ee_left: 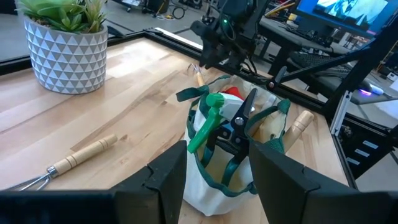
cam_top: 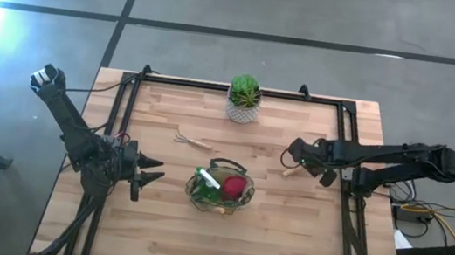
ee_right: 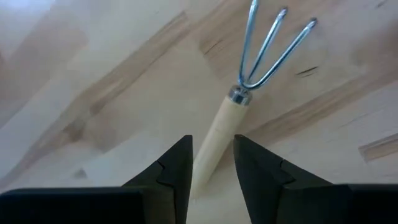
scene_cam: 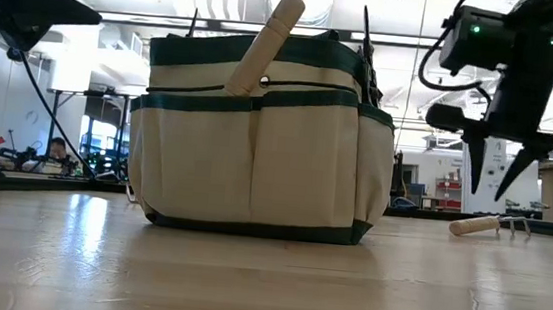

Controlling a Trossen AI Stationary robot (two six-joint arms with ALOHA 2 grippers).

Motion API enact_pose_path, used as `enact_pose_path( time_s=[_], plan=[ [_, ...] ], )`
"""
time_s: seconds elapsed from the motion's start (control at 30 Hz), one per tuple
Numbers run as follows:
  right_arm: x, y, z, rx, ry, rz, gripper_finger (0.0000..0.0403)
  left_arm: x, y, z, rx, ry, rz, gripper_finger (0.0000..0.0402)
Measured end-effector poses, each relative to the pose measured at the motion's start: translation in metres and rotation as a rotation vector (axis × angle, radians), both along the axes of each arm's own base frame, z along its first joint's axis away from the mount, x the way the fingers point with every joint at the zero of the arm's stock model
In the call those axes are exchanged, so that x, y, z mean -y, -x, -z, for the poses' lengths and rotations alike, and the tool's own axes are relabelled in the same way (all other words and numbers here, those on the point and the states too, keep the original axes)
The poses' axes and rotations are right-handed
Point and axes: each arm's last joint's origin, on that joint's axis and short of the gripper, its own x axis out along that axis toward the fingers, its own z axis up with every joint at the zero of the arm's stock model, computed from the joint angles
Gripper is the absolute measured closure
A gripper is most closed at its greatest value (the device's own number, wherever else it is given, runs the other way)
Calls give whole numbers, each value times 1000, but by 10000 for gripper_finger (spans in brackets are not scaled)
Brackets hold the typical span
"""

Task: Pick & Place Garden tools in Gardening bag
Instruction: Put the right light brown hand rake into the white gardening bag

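The beige gardening bag (cam_top: 221, 188) with green trim stands mid-table on its flat bottom. A green spray bottle (ee_left: 208, 118), dark shears (ee_left: 239, 121), a red item (cam_top: 235, 187) and a wooden handle (scene_cam: 266, 44) stick out of it. A three-tined rake (ee_right: 249, 68) with a wooden handle (ee_right: 214, 146) lies flat on the table right of the bag. My right gripper (ee_right: 212, 162) hangs open over it, pointing down, one finger to each side of the handle and above it (scene_cam: 500, 180). A second wooden-handled tool (cam_top: 193, 141) lies behind the bag. My left gripper (cam_top: 151, 175) waits open, left of the bag.
A green plant in a white patterned pot (cam_top: 243, 99) stands at the far edge, behind the bag. A black frame rail (cam_top: 349, 174) runs along the table's right side near my right arm. Bare wood lies in front of the bag.
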Motion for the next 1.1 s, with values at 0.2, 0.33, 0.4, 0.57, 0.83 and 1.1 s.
enact_pose_path(
  time_s=[0.2,0.33,0.4,0.57,0.83,1.1],
  plan=[
    [-1,3,5,-10,-13,38,272,0,0,0,0,0,0,225],
    [-1,5,9,-12,-17,45,261,0,0,0,0,0,0,225],
    [0,6,13,-12,-18,53,256,0,0,0,0,0,0,225],
    [2,11,23,-9,-15,95,248,0,0,0,0,0,0,225],
    [11,15,43,21,4,118,255,0,0,0,0,0,0,225],
    [19,15,54,-77,-43,45,268,0,0,0,-2,-2,0,225]
  ],
)
